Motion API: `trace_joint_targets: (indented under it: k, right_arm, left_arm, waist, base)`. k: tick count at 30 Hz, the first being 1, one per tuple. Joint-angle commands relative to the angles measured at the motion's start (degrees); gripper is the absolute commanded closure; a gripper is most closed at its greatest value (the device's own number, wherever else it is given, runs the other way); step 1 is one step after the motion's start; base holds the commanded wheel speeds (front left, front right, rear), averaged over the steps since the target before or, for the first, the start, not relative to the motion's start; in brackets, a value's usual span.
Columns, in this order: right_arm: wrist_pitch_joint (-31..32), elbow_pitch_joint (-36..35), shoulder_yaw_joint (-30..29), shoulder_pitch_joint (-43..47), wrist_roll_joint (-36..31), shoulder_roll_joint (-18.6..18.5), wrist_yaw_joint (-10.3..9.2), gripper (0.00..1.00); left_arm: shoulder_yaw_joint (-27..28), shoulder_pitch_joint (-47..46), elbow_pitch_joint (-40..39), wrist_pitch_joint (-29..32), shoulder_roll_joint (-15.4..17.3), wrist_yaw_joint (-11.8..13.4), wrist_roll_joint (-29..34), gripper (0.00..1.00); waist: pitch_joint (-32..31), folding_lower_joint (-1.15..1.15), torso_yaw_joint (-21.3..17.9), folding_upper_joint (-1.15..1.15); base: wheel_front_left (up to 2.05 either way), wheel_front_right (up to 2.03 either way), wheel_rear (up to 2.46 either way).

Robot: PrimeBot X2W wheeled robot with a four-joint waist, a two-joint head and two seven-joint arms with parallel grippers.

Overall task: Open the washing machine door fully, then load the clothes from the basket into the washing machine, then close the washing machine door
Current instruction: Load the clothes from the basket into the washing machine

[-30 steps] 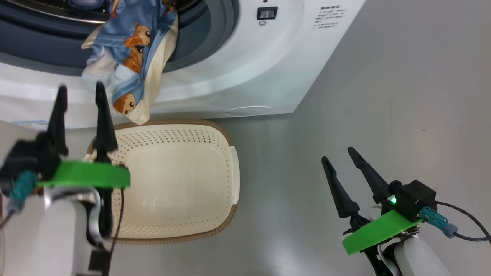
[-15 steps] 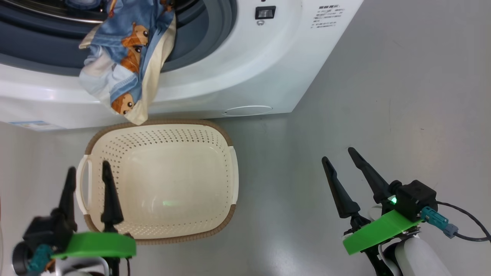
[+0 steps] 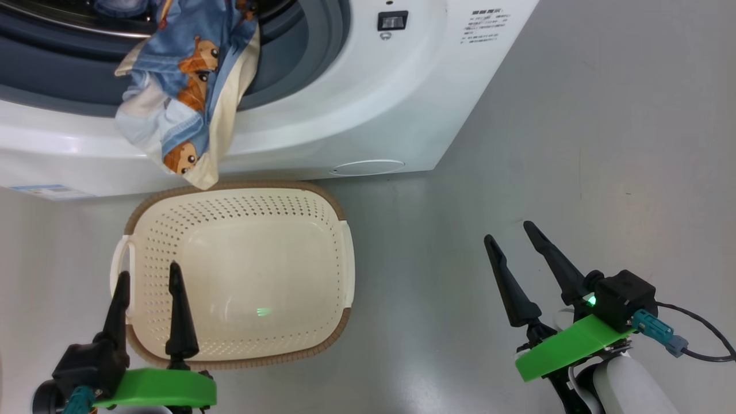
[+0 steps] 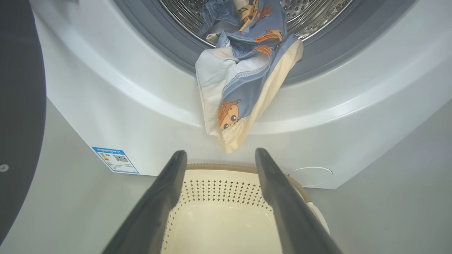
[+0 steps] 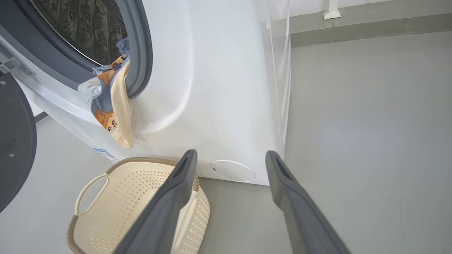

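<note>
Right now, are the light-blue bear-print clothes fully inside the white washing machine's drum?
Partly out. The light-blue bear-print clothes spill over the grey rubber ring and hang down the white washing machine above the cream perforated basket.

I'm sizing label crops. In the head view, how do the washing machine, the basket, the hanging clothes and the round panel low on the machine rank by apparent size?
1. washing machine, cut off by the frame
2. basket
3. clothes, counting the visible part
4. round panel
</note>
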Motion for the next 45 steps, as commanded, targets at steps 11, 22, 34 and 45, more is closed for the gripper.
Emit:
trace_joint_targets:
  k: [11, 22, 34, 45]
  right_arm:
    - [-0.3, -0.8, 1.9, 0.6, 0.8, 0.3, 0.09, 0.00]
    - [-0.3, -0.7, 2.5, -0.7, 1.0, 0.5, 0.09, 0.00]
    - [-0.3, -0.6, 2.5, -1.3, 1.0, 0.8, 0.09, 0.00]
    - [-0.3, -0.5, 2.4, -1.7, 1.4, 1.1, 0.09, 0.00]
  left_arm:
    - [1.3, -5.2, 1.7, -0.3, 1.3, -1.3, 2.5, 0.00]
    - [0.9, -16.7, 10.3, 3.6, 4.1, -2.7, 2.6, 0.00]
    - [-0.5, -28.2, 18.9, 9.9, 7.5, -2.9, 4.1, 0.00]
    - [2.6, -33.8, 24.6, 10.3, 7.0, -2.5, -0.4, 0.00]
  waist:
    - [1.0, 0.00, -0.9, 0.00]
    - [2.4, 0.00, -2.7, 0.00]
    - [4.1, 0.00, -4.3, 0.00]
    - [6.2, 0.00, -5.4, 0.00]
  base:
    - [0.00, 0.00, 0.00]
    - [0.00, 0.00, 0.00]
    - [0.00, 0.00, 0.00]
    - [0.00, 0.00, 0.00]
